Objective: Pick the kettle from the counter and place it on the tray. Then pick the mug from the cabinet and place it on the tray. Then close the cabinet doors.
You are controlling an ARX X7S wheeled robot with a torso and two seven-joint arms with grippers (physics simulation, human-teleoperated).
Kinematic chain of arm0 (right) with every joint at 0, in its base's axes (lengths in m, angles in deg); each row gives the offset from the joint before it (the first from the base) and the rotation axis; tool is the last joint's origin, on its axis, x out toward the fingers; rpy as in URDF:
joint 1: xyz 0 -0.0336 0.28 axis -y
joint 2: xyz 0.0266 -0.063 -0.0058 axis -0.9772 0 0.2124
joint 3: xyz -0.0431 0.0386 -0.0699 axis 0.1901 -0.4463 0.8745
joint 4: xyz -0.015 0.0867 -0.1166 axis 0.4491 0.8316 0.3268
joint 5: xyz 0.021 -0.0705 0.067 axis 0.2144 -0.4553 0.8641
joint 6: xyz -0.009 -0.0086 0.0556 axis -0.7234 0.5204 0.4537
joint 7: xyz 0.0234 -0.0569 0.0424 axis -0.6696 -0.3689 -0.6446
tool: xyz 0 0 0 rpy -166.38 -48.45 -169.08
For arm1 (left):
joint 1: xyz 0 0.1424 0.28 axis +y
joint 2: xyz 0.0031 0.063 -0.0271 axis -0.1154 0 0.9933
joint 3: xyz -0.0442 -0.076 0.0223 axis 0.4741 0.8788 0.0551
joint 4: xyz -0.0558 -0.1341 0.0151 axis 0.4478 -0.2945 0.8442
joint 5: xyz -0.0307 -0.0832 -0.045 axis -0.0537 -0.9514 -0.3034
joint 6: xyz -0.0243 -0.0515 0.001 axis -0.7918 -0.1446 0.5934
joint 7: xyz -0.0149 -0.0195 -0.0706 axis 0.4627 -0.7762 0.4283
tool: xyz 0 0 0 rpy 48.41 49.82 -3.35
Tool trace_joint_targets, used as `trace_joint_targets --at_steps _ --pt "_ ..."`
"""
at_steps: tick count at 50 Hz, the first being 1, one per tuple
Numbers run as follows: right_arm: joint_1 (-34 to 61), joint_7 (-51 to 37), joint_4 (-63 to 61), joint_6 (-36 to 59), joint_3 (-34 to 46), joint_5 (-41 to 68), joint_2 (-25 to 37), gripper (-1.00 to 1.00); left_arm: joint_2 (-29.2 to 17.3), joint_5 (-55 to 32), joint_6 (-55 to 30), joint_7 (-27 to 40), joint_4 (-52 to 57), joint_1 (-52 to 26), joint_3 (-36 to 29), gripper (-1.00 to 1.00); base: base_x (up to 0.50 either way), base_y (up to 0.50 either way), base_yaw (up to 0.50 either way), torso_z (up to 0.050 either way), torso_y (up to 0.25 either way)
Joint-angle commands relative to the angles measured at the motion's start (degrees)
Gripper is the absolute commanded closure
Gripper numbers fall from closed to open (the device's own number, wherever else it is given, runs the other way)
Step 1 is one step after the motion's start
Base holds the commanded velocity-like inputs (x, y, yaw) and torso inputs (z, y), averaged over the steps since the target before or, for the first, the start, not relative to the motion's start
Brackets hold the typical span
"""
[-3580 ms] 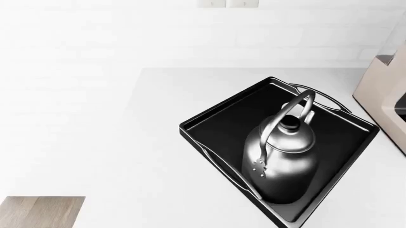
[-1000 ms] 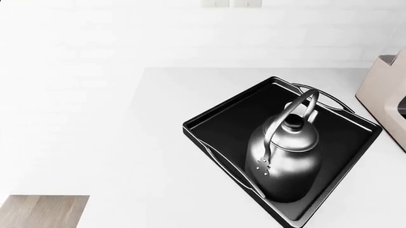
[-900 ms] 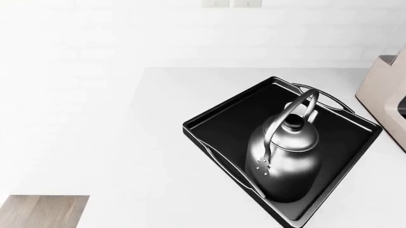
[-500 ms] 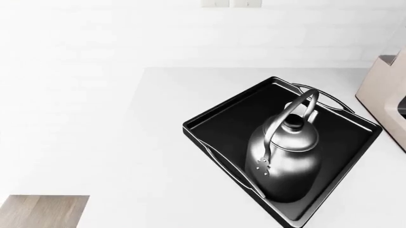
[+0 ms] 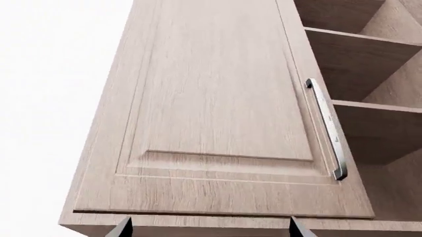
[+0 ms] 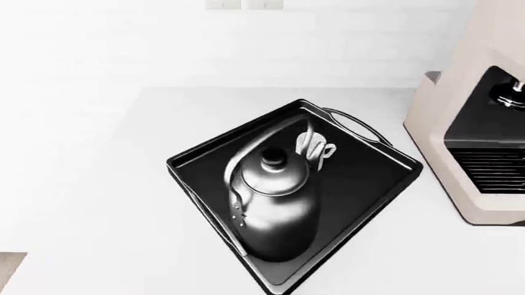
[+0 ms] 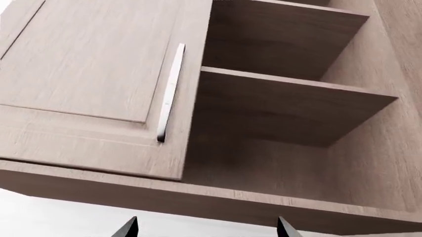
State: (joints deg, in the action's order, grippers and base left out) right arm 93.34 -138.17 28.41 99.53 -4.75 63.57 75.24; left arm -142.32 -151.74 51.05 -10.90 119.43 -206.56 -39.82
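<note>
In the head view the dark steel kettle (image 6: 271,203) stands on the black tray (image 6: 373,184) on the white counter (image 6: 98,196). The small white mug (image 6: 316,147) stands on the tray just behind the kettle. Neither gripper shows in the head view. My left gripper (image 5: 208,232) is open and empty, below the shut left cabinet door (image 5: 218,108) with its metal handle (image 5: 326,128). My right gripper (image 7: 206,231) is open and empty, below the cabinet's open right side with bare shelves (image 7: 290,98). The right door is out of view.
A cream espresso machine (image 6: 471,129) stands on the counter right of the tray. A white tiled wall (image 6: 246,43) runs behind the counter. The left door's handle (image 7: 170,98) also shows in the right wrist view. A floor strip (image 6: 8,273) shows at the counter's near left corner.
The head view has swung to the right: the tray and kettle now sit further left in it, the espresso machine shows far more, and the mug is plainer behind the kettle.
</note>
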Motion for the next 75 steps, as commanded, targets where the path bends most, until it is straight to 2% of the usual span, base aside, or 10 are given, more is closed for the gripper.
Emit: trace_joint_targets --at_steps 1,8,51,70,75 --pt "-0.2 0.0 0.0 0.3 0.2 -0.5 -0.6 -1.00 -2.7 1.8 2.9 1.7 2.0 -6.4 -9.2 -1.00 0.00 -0.50 0.00 0.000 0.000" --pt "-0.5 0.0 0.0 0.7 -0.4 0.0 -0.8 -1.00 -2.8 4.4 3.5 2.7 1.8 -6.8 -12.2 -1.00 0.00 -0.50 0.00 0.000 0.000" --pt "0.5 0.0 0.0 -0.9 -0.3 0.1 1.0 -1.00 -4.0 6.5 5.8 2.4 2.0 -8.5 -16.4 -1.00 0.00 -0.50 0.00 0.000 0.000" --pt "0.2 0.0 0.0 -0.1 0.6 -1.1 0.4 -1.00 -5.4 6.1 5.8 2.1 1.9 -7.9 -15.4 -1.00 0.00 -0.50 0.00 0.000 0.000" --pt "-0.1 0.0 0.0 0.5 2.1 -4.2 2.5 -1.00 -5.5 6.6 6.2 2.2 1.9 -7.3 -15.6 -1.00 0.00 -0.03 0.00 0.000 0.000"
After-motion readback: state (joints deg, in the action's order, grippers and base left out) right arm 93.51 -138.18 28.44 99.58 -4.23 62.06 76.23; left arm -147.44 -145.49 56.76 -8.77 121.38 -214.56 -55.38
